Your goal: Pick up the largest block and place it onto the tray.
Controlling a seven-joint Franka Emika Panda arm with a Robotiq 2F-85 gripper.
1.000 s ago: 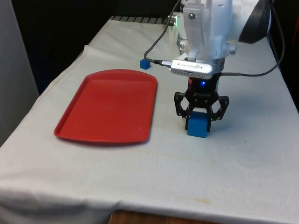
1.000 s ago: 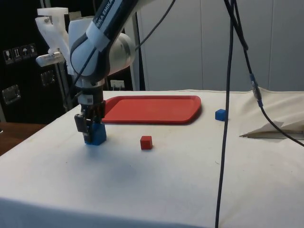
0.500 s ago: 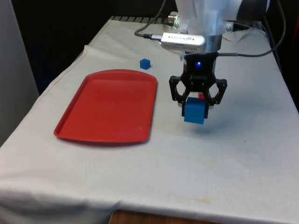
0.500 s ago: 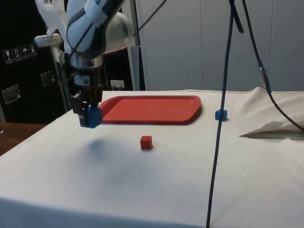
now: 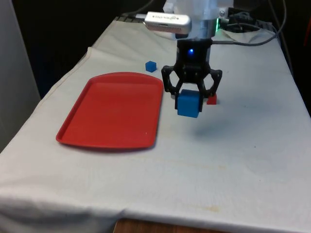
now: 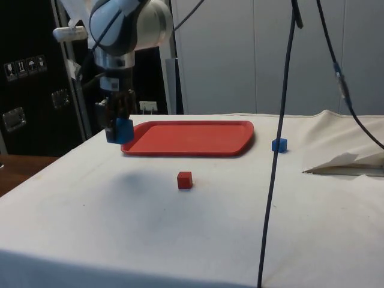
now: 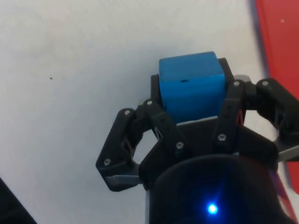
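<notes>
— What has the claw [image 5: 190, 99] got?
— It's clamped on the large blue block [image 5: 188, 104], held clear above the bench [image 5: 233, 160], just beside the red tray's [image 5: 112, 110] long edge.

I see a small red cube [image 5: 212, 100] on the white cloth [image 5: 233, 160], near mid-table. A small blue cube [image 5: 151, 66] sits past the far end of the red tray, apart from it. Dark cables [image 6: 277, 138] hang across my side view. Cloth wrinkled [image 6: 345, 163] there.
</notes>
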